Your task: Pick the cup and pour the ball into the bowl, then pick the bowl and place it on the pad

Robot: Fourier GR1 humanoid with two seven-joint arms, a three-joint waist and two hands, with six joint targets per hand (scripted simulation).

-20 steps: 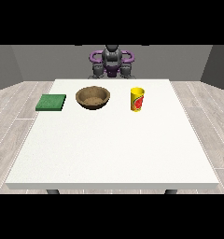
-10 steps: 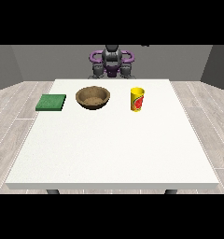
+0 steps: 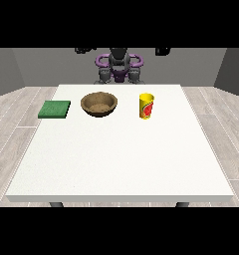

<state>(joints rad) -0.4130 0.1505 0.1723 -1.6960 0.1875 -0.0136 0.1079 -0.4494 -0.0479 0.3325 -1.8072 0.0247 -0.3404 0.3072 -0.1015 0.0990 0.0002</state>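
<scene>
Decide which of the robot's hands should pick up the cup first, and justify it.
The robot's left, the hand at the view's right. Both hands are raised, but the cup stands on that side of the table, right of the bowl.

Yellow cup upright beside brown bowl; green pad lies flat.
</scene>
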